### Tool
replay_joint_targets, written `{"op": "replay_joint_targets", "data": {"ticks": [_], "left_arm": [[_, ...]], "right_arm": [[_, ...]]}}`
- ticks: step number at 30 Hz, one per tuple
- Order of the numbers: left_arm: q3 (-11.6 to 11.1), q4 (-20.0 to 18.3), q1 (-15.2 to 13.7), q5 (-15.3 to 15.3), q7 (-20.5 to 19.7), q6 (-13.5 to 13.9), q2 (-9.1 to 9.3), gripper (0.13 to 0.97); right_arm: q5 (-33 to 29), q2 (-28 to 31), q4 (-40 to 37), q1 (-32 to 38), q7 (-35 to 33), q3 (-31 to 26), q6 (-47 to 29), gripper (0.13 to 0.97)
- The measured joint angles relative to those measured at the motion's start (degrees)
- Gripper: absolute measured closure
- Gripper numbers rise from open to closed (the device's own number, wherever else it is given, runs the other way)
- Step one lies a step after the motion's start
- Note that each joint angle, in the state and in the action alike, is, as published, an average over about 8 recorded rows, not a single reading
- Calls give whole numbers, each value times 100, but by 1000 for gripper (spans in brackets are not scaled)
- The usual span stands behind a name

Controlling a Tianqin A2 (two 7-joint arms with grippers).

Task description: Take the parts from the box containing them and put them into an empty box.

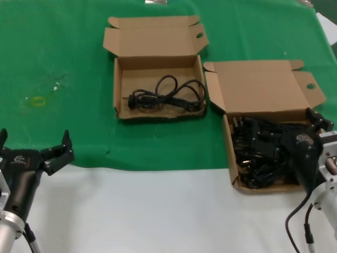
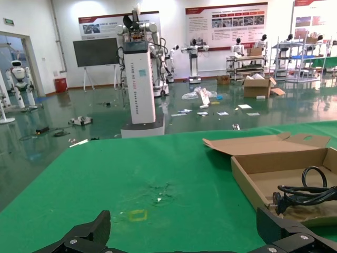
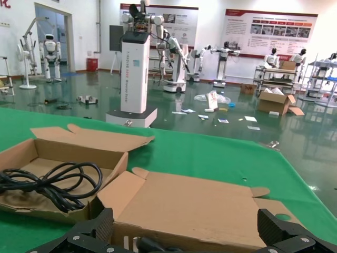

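The left end effector (image 1: pixel 36 149) sits nearest the head camera, well above the white front strip of the worktop (image 1: pixel 158 211), its black fingers spread apart with nothing between them. Ahead of it and toward the robot's right lies an open cardboard box (image 1: pixel 120 92) on the green cloth (image 1: pixel 63 63), lid flap folded back, holding a single black power cord (image 1: pixel 167 95) coiled loosely on its floor with a plug at one end. In the left wrist view that same box (image 2: pixel 247 182) and cord (image 2: pixel 305 192) appear beyond the spread fingertips (image 2: pixel 87 232), well apart from them.

The right end effector (image 1: pixel 310 134) hangs over the near right corner of the second open box (image 1: pixel 231 158), which is packed with a tangled heap of black power cords (image 1: pixel 263 153). Its fingers stand apart; whether they touch the cords below cannot be told. In the right wrist view its fingertips (image 3: pixel 287 232) frame the folded-back lid flap (image 3: pixel 189 205) of the full box, and farther off, toward the left arm's side, the other box (image 3: pixel 31 153) shows its lone cord (image 3: pixel 52 182).

A faint yellow mark (image 1: pixel 38 100) lies on the cloth ahead of the left end effector.
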Motion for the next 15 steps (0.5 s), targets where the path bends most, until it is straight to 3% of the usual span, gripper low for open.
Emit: {"op": "replay_joint_targets", "data": {"ticks": [15], "left_arm": [[0, 0, 0, 0, 0, 0, 0, 132]], "right_arm": [[0, 4, 23, -19, 14, 7, 9, 129]]}}
